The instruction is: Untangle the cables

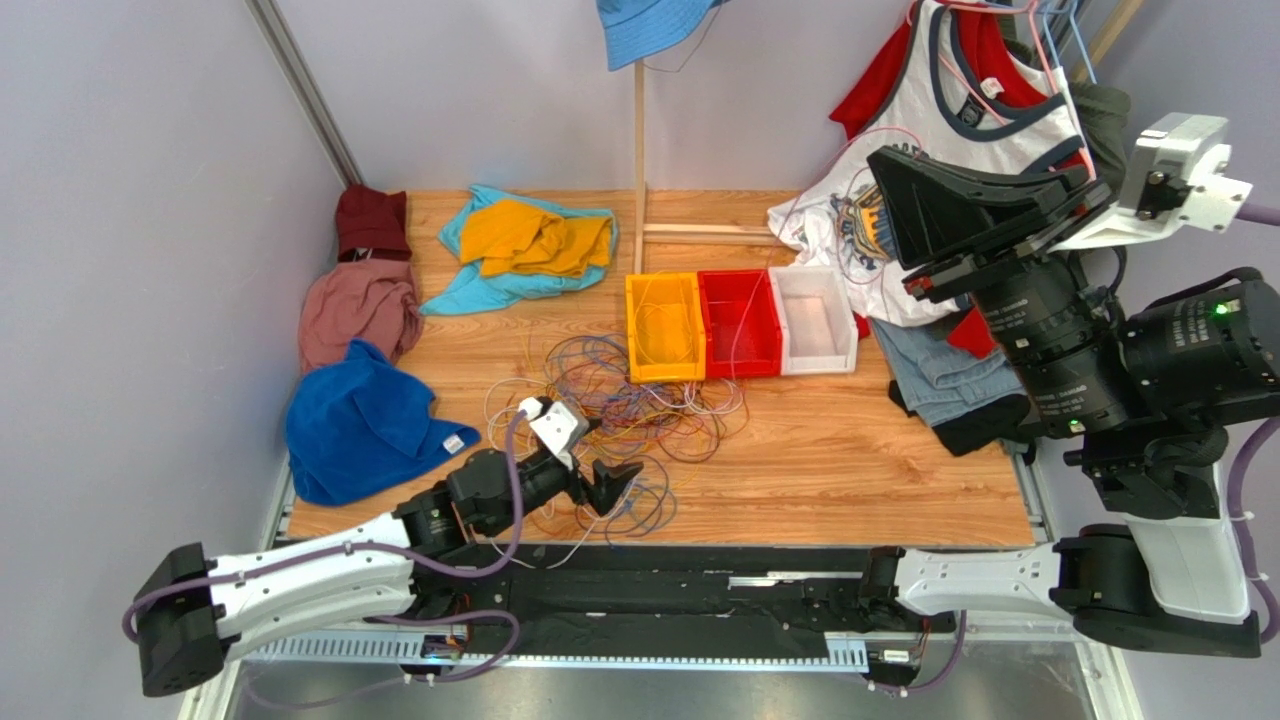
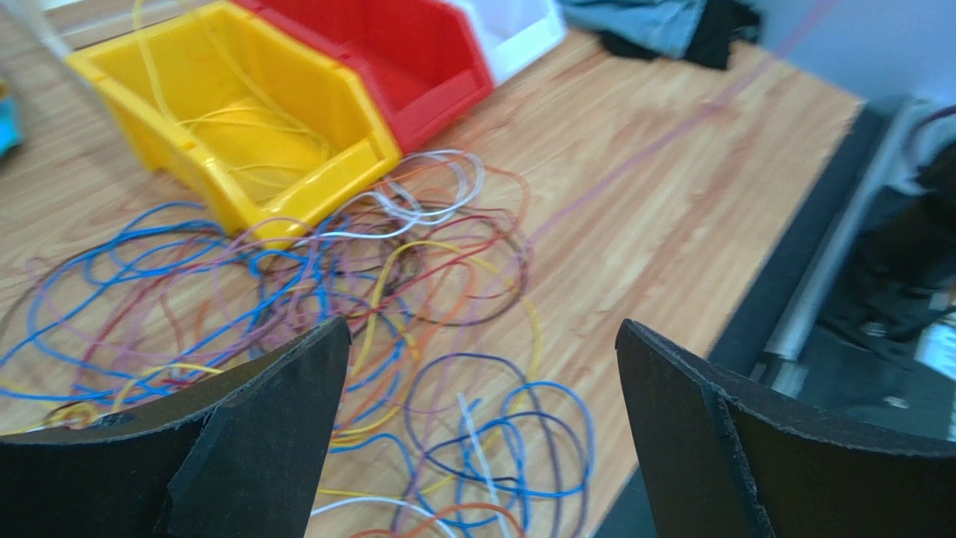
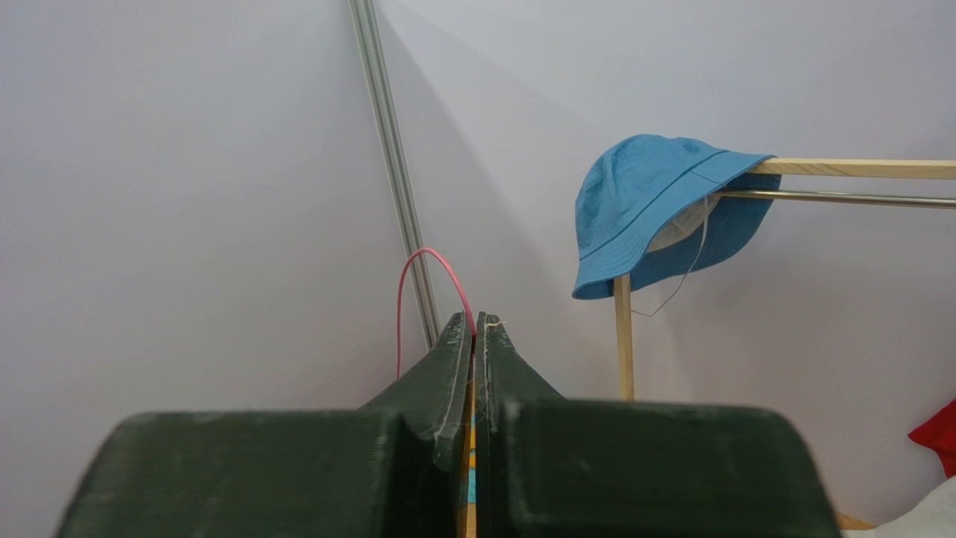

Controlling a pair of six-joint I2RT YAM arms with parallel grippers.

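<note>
Currently: thin multicoloured cables point(image 1: 646, 405) heaped on the wooden table point(image 1: 872, 450), just before the yellow plastic bin point(image 1: 666, 327). Left gripper point(image 2: 483, 336) gaping, empty, above them. Right gripper point(image 3: 476, 323) held high, clamped on one pink cable point(image 3: 417, 263). Light, limp, snag-prone; likely best pinched at an outlying single loop.

No legible text, brand, number or sign is shown. A print point(image 1: 863, 225) is carried on the white shirt point(image 1: 962, 105) and a small white tag point(image 1: 454, 444) on the blue cloth point(image 1: 358, 423); neither can be read.
</note>
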